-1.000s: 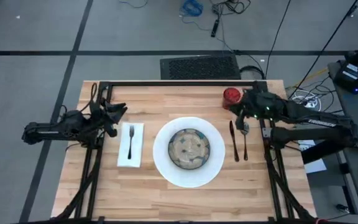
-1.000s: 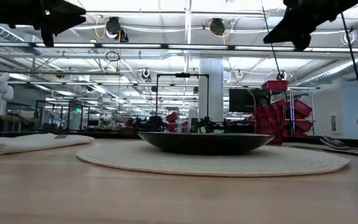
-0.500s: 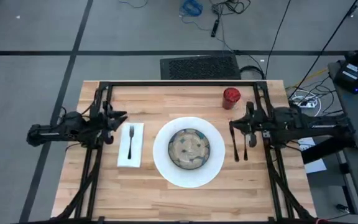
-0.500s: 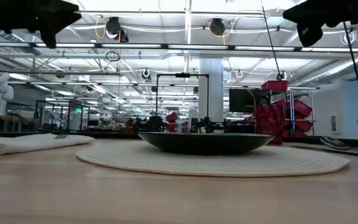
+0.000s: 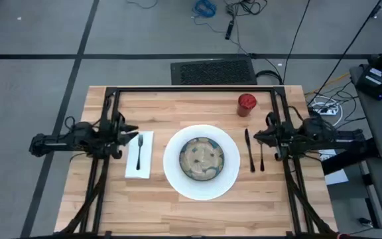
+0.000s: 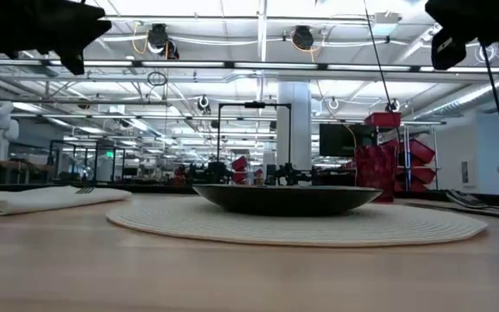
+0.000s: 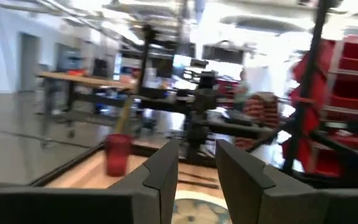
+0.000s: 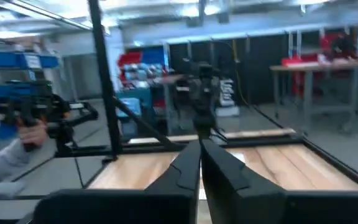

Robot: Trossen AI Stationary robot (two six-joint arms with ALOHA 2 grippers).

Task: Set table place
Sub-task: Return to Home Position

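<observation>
On the table [image 5: 178, 212] a white placemat [image 5: 172, 174] carries a speckled dish [image 5: 202, 158]. Left of the placemat a white napkin [image 5: 132, 167] lies flat with a dark fork [image 5: 139, 150] on it. A knife [image 5: 249, 151] and a spoon [image 5: 261, 154] lie right of the placemat, and a red cup [image 5: 247, 103] stands behind them. My left gripper [image 5: 134, 133] hovers above the napkin's far left corner, slightly open [image 7: 197, 168]. My right gripper [image 5: 258, 136] hangs shut [image 8: 201, 149] above the spoon's far end.
Black frame rails [image 5: 191, 89] run along the table's far edge and down both sides under the arms. Bare wood lies in front of the placemat. In the right wrist view a person's hand [image 8: 30, 132] shows in the room beyond the table.
My right gripper has drawn back from beside the red cup toward the table's right and near edges, and now stands over the spoon's far end. My left gripper has shifted a little toward the near edge. The tableware has stayed where it was.
</observation>
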